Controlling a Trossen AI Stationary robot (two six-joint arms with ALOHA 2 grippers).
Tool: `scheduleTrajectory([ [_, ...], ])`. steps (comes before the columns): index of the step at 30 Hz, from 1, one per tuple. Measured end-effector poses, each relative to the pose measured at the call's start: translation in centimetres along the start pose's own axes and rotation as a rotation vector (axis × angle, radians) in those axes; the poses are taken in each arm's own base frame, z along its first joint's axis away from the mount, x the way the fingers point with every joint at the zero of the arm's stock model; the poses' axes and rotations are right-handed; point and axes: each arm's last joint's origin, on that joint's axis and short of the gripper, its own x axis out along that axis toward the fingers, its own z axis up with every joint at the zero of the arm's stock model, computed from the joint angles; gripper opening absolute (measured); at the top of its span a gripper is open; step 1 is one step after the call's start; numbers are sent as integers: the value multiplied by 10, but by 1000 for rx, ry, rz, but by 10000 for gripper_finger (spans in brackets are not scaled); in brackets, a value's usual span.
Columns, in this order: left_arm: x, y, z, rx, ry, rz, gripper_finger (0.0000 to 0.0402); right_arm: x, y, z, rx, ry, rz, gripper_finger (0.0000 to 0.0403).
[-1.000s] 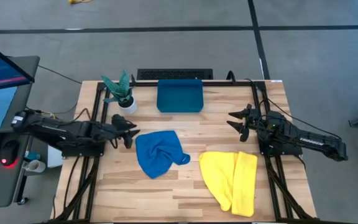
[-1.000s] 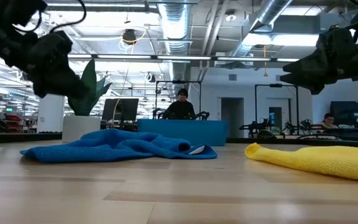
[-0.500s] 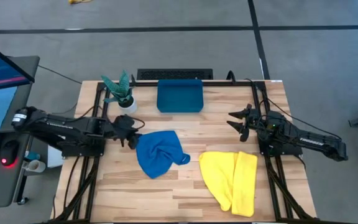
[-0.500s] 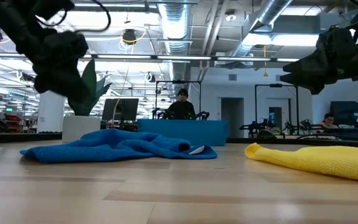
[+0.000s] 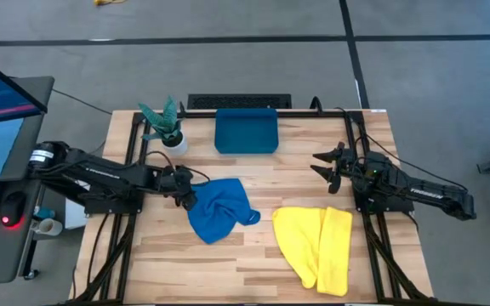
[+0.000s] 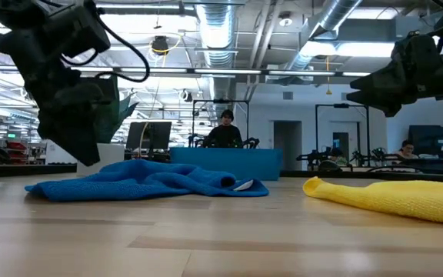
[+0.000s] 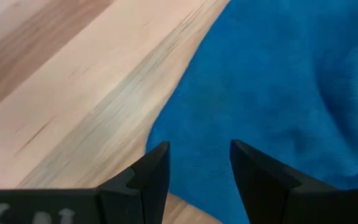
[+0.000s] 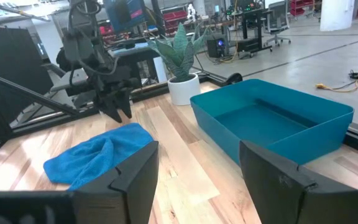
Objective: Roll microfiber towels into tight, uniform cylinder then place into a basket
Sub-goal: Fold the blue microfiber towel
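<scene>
The blue towel [image 5: 219, 209] lies crumpled at the table's middle, resting flat on the wood; it also shows in the low view [image 6: 144, 181] and the left wrist view [image 7: 278, 93]. The yellow towel [image 5: 317, 245] lies folded at the near right. The teal basket [image 5: 246, 131] stands at the far edge. My left gripper [image 5: 185, 194] is open and points down over the blue towel's left corner [image 7: 166, 134], a little above it. My right gripper [image 5: 323, 167] is open and empty above the table's right side.
A white pot with a green plant [image 5: 167, 127] stands at the far left, close behind my left arm. Bare wood lies between the towels and along the near edge. People sit at desks in the room beyond the table [image 6: 225, 131].
My left gripper has moved toward the table's near edge and down, from beside the plant pot to above the blue towel's left corner. The towels have stayed where they were.
</scene>
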Motion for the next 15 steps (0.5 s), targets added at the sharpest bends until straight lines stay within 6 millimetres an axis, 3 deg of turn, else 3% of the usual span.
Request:
scheduleTrajectory([
  [15,18,1,-6,11,56,91,159,0,0,0,0,0,0,244],
])
